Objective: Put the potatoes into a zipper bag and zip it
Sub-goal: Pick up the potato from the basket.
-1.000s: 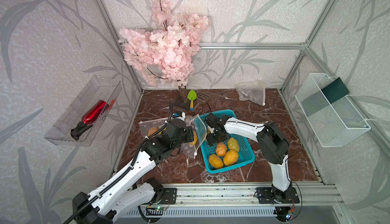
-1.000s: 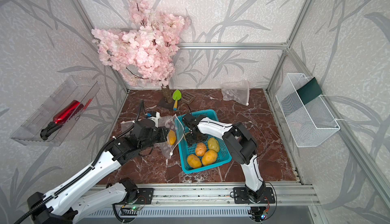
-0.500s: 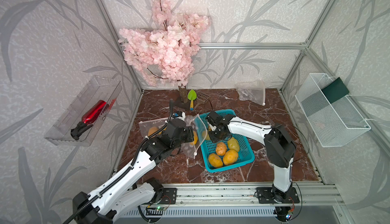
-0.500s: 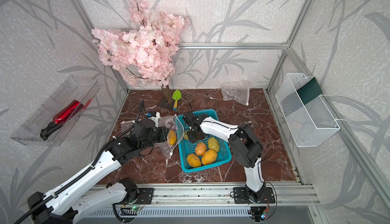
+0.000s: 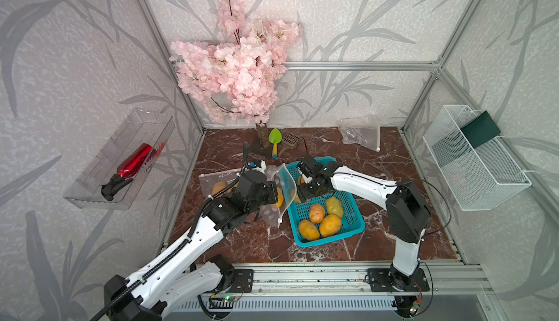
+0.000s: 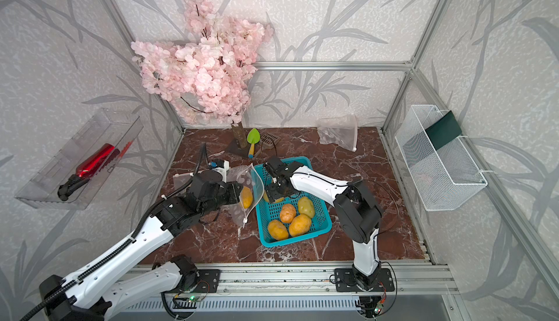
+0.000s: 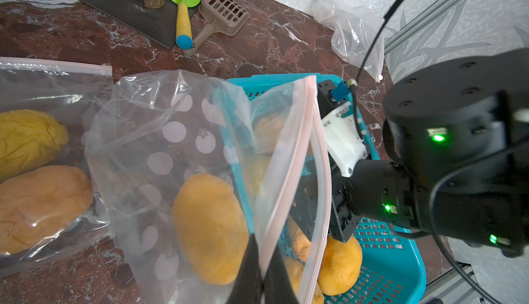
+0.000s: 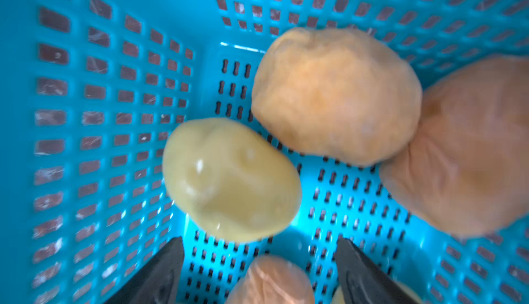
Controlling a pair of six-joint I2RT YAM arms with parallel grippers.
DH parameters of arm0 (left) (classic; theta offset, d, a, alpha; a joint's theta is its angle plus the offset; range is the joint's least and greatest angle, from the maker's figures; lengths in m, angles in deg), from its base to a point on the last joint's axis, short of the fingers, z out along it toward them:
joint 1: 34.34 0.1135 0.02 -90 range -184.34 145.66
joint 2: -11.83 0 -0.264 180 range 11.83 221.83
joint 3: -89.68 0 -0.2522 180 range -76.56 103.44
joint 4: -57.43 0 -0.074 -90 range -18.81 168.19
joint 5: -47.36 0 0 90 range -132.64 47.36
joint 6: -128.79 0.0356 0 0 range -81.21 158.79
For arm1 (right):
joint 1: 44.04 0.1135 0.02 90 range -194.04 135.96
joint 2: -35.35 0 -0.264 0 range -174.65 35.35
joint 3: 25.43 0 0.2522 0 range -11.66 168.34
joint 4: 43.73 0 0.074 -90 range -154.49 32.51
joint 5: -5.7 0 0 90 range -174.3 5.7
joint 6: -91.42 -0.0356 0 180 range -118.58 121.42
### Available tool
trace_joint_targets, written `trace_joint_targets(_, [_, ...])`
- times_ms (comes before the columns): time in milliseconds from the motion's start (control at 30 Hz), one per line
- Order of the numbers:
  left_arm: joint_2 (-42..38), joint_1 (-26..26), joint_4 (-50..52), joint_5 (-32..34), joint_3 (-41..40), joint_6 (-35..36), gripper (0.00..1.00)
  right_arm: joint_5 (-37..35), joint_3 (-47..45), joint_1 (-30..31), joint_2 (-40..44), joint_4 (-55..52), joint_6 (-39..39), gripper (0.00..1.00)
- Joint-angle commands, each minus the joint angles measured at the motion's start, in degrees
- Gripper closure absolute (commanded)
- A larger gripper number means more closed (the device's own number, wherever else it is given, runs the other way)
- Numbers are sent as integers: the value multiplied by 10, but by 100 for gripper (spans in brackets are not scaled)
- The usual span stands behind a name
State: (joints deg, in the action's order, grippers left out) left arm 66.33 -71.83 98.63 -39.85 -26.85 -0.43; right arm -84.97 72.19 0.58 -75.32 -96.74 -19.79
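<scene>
My left gripper (image 7: 262, 276) is shut on the pink-striped rim of a clear zipper bag (image 7: 289, 159) and holds its mouth up beside the teal basket (image 5: 329, 238). One orange potato (image 7: 210, 228) lies inside that bag (image 5: 284, 189). My right gripper (image 8: 260, 274) hangs open, low in the basket's far left corner (image 5: 305, 192), right by the bag's mouth. An orange potato (image 8: 272, 279) lies under the gap between its fingers, untouched, with a pale potato (image 8: 229, 179) and orange ones (image 8: 335, 93) ahead. Several potatoes (image 6: 287, 212) sit in the basket (image 6: 293, 241).
A second zipper bag (image 7: 51, 67) holding two potatoes (image 7: 43, 205) lies flat behind the left arm. A blossom tree (image 5: 236, 71), green trowel (image 5: 274, 136) and brown scoop (image 5: 290, 139) stand at the back. An empty bag (image 5: 361, 132) lies back right. A wire basket (image 5: 472, 165) hangs on the right wall.
The right arm's elbow has swung slightly to the right while its gripper stayed at the basket's far left corner. The left arm and the held bag have not moved.
</scene>
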Motion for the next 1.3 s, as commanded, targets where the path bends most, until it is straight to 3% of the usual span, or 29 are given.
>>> trace_joint_targets(0, [-11,-3,2,10,2,-1,100,16,29,-7,-39,-10,1,11])
trace_joint_targets(300, [-25,-3,2,-2,1,-4,100,53,77,-11,-123,-18,0,10])
trace_joint_targets(567, [-31,-2,2,-5,0,-4,100,45,74,-14,-131,-3,-1,31])
trace_joint_targets(667, [-32,-2,2,-5,0,-4,100,46,64,-14,-120,5,-1,41])
trace_joint_targets(900, [-29,-2,2,-6,2,-1,100,44,32,-14,-60,12,-11,54])
trace_joint_targets(1267, [-15,-2,-6,-14,3,4,100,39,-44,-15,92,29,-25,63])
